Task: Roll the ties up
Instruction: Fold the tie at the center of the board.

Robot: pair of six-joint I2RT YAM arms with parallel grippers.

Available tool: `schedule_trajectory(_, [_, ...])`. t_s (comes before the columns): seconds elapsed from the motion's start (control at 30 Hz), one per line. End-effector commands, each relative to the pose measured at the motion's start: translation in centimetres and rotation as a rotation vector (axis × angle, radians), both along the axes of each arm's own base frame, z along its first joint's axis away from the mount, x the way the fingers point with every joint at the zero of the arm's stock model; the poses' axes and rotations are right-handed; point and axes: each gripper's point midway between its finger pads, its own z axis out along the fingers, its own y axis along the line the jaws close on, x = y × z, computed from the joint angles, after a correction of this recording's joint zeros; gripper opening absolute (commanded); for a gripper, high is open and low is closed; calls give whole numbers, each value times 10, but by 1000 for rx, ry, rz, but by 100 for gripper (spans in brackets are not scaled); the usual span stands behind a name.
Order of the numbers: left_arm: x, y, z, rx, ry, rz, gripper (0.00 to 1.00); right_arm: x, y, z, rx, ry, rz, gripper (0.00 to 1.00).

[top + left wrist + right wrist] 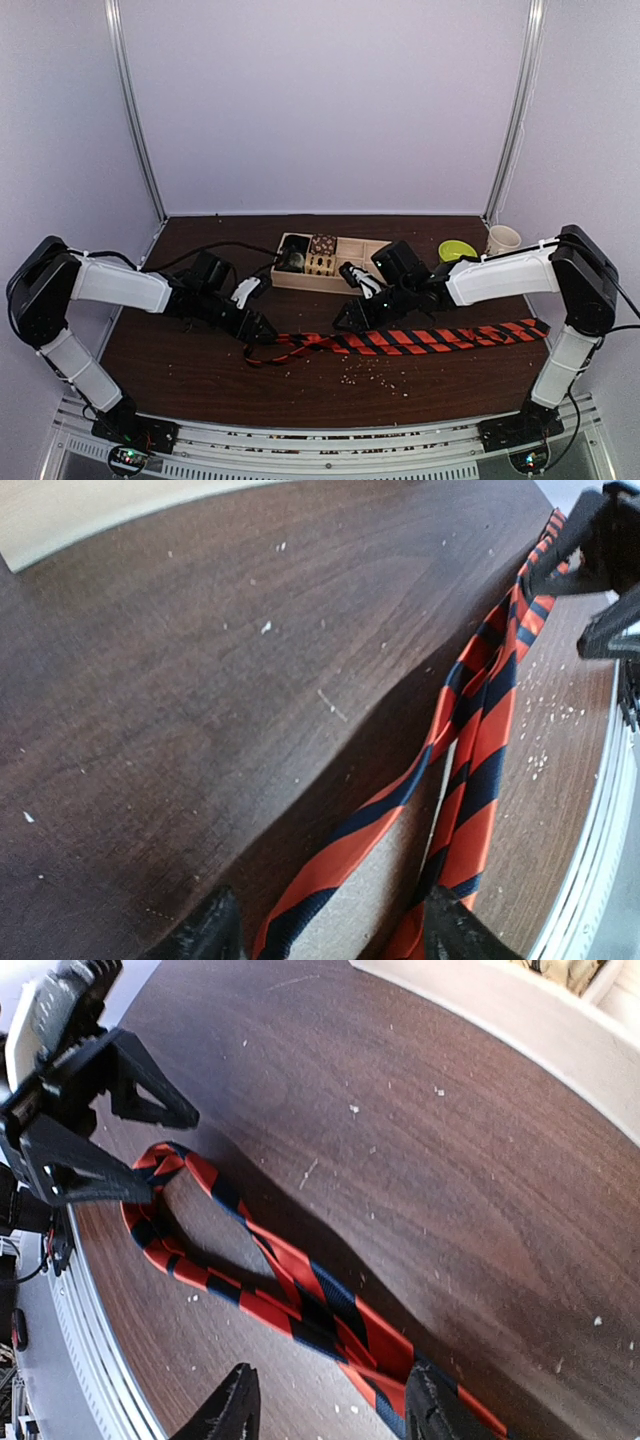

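Both pincers part open: left gripper [262, 329] straddles the striped tie's [440, 336] looped end, right gripper [351, 318] over it, lower centre; wooden tray [362, 246] above holds patterned fabric rolls [321, 254] in its left compartments.

tie [420, 338] lying before tray [310, 285], bowl [457, 250] and cup [503, 239] right of tray

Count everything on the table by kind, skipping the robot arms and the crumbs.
Striped tie: 1
Wooden tray: 1
Fabric rolls in the tray: 3
Green bowl: 1
Cup: 1
Total: 7
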Motion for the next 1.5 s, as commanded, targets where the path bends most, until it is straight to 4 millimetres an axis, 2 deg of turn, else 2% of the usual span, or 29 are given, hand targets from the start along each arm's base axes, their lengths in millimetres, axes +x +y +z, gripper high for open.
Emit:
schedule_trajectory(0.0, [5,-5,-3,4,-16,-17,61,14,10,0,16,-20,0,51])
schedule_trajectory(0.27, [28,-9,-20,72,45,50,27,16,12,-23,-25,7,13,50])
schedule_trajectory(0.4, [33,-11,-39,92,140,77,10,15,9,-30,-46,12,17,46])
schedule_trajectory(0.5, [33,-12,-50,117,191,79,7,15,8,-35,-56,14,15,43])
schedule_trajectory(0.57, [32,-11,-53,127,201,83,11,14,8,-36,-57,22,15,40])
schedule_trajectory(0.73, [37,-8,-43,128,174,107,40,11,10,-33,-41,34,23,29])
schedule_trajectory(0.83, [47,-7,-15,96,90,136,51,14,8,-37,-59,32,14,23])
schedule_trajectory(0.9, [54,-3,15,62,-12,156,56,15,7,-43,-74,38,8,21])
schedule_trajectory(0.97, [55,3,43,28,-110,176,63,15,6,-50,-91,48,6,18])
schedule_trajectory(1.03, [50,10,58,-4,-180,182,66,15,3,-58,-112,58,-1,15])
schedule_trajectory(1.23, [6,27,55,-103,-317,173,68,16,-7,-76,-160,91,-32,12])
schedule_trajectory(1.47, [-9,54,32,-89,-356,275,68,19,-14,-85,-200,111,-56,11])
